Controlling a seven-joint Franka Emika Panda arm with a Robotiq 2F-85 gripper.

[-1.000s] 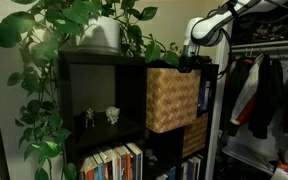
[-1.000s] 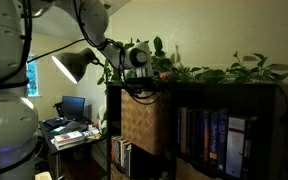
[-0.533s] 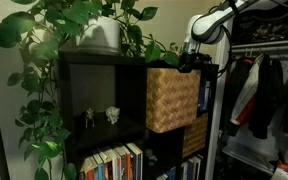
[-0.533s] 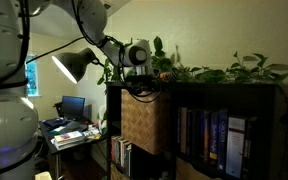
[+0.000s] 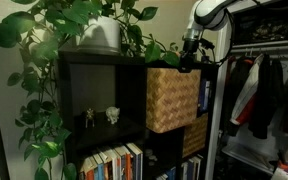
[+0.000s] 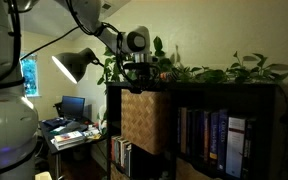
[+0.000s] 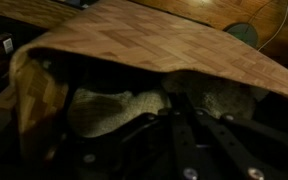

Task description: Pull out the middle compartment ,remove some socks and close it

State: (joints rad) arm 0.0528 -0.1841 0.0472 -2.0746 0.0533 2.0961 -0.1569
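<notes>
tan woven wicker basket (image 5: 172, 98) out | soft, light grey-white sock bundle (image 7: 114, 108) at our jaws' 9 o'clock | jaws together | we'd pinch a fold

The gripper (image 5: 189, 60) has risen a little from the top edge of the basket (image 5: 172, 98) in both exterior views. Its jaws, wide apart before, have drawn shut.

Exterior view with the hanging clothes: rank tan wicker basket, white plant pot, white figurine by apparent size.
1. tan wicker basket, clearly largest
2. white plant pot
3. white figurine, by far the smallest
</notes>
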